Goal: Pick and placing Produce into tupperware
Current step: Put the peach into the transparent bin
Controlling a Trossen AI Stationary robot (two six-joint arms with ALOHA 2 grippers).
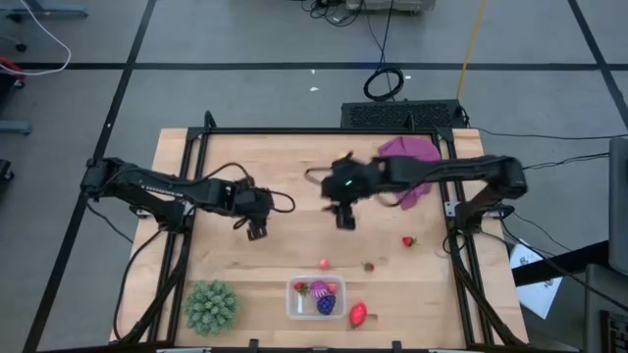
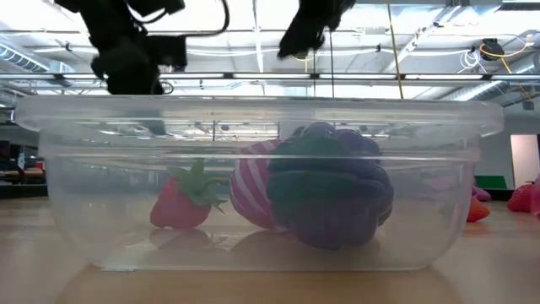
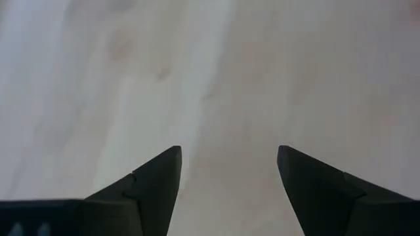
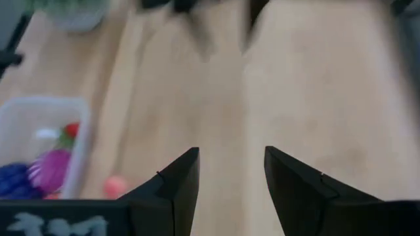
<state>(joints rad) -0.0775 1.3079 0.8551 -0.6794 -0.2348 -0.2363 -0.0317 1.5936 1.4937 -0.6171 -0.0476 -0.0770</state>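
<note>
The clear tupperware (image 1: 316,298) stands near the table's near edge and holds a strawberry (image 2: 179,205), a magenta ball (image 2: 257,192) and a purple grape bunch (image 2: 333,190). Loose on the wood lie a red strawberry (image 1: 358,314) right of the box, a pink piece (image 1: 324,263), a small red piece (image 1: 369,266) and another strawberry (image 1: 408,241). My left gripper (image 1: 257,230) hangs open over bare wood at centre-left. My right gripper (image 1: 345,220) hangs open over the table's middle, above the pink piece (image 4: 115,185). Both are empty.
A spiky green ball (image 1: 211,306) sits at the near left corner, left of the tupperware. A purple cloth (image 1: 412,167) lies at the far right under the right arm. Bare wood spreads between the two grippers and the box.
</note>
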